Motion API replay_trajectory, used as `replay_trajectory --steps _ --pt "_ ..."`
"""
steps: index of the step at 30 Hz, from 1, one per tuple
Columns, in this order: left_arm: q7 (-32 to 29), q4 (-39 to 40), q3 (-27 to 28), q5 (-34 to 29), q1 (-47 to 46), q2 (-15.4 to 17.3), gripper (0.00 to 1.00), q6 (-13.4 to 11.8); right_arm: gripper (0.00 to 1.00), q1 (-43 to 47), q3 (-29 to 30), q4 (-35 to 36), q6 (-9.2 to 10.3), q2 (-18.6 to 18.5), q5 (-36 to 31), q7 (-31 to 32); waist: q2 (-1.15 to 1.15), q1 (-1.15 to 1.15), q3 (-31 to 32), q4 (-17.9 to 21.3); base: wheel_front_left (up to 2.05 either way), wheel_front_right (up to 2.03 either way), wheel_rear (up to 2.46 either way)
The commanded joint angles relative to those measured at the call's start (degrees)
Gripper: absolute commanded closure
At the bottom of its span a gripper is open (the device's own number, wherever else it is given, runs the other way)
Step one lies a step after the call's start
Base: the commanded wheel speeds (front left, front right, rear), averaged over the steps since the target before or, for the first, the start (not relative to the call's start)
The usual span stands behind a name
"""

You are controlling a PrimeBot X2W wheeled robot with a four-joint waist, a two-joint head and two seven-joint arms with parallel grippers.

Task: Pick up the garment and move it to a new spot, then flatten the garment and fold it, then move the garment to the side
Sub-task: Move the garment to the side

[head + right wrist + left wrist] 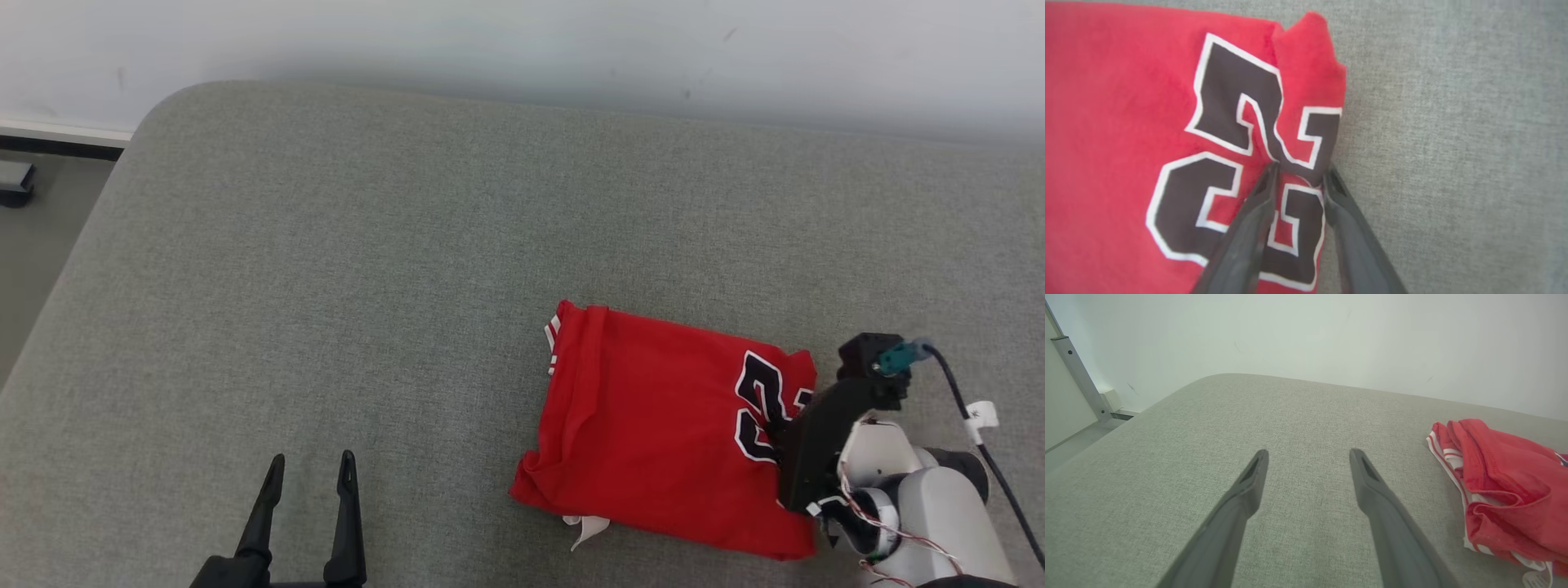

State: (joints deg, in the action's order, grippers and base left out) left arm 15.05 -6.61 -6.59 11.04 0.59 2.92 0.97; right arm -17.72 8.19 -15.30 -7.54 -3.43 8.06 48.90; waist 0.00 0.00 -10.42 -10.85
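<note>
The right claw (1302, 167) is pinching the jersey (653, 416) at its edge, needing every layer caught before dragging aside; the left claw (313, 457) is hanging released

Right wrist view: red jersey (1126, 122) runs off the left and bottom edges. My right gripper (1302, 173) covers part of the lower numeral. A ridge of cloth sits between the fingertips (1271, 173); clamped or merely straddled, cannot tell.

Head view: those fingertips are hidden under the gripper's own dark body, which also covers part of the numerals. Right forearm (939, 506) and the base of my left gripper (313, 457) are cut by the bottom edge. Dark object (15, 181) at the left edge: too small to identify.

Left wrist view: jersey cut by the right edge; white label (1535, 577) print unreadable.
</note>
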Motion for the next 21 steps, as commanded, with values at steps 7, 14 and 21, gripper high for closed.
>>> replay_trajectory --steps 7,14,21 --pt "0.1 1.2 0.6 0.1 -1.3 -0.1 0.0 0.0 1.0 -4.6 -4.7 1.4 0.07 -0.3 -8.2 0.4 0.0 0.0 -1.2 2.6 0.0 0.0 0.0" --pt "0.1 4.2 0.8 -0.4 -3.2 -0.1 0.0 0.5 1.0 -15.6 -11.2 2.9 0.07 -10.0 -9.1 2.8 0.0 0.0 -3.9 8.0 0.0 0.0 0.0" --pt "0.1 6.2 0.9 -1.3 -5.7 0.0 0.0 1.4 1.0 -23.5 -14.8 4.5 0.07 -18.5 -6.4 6.6 0.0 0.0 -7.2 14.1 0.0 0.0 0.0"
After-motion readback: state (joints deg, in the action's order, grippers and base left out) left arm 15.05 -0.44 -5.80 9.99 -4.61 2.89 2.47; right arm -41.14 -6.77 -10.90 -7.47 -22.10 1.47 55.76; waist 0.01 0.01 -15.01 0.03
